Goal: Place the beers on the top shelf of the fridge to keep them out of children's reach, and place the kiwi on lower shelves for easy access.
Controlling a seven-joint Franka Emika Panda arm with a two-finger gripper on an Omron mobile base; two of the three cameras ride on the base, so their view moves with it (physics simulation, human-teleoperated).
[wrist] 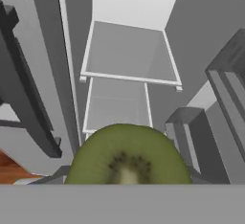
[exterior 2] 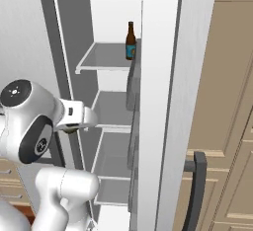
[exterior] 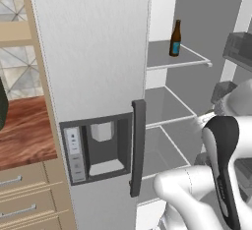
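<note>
Jaws around the kiwi (wrist: 128,158)

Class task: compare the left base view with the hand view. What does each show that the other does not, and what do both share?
Left base view alone: an amber brown glass bottle with a blue label standing on the pale grey top shelf, and the fridge's dark grey dispenser recess. Hand view alone: a cut green kiwi face, close to the camera. Both: the fridge's pale grey interior with flat lower shelves and the dark vertical door handle.

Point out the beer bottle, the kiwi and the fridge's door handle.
beer bottle (exterior: 175,40), left base view, blue label.
kiwi (wrist: 128,158), hand view, cut green face.
door handle (exterior: 138,148), left base view, middle of the bar.
</note>
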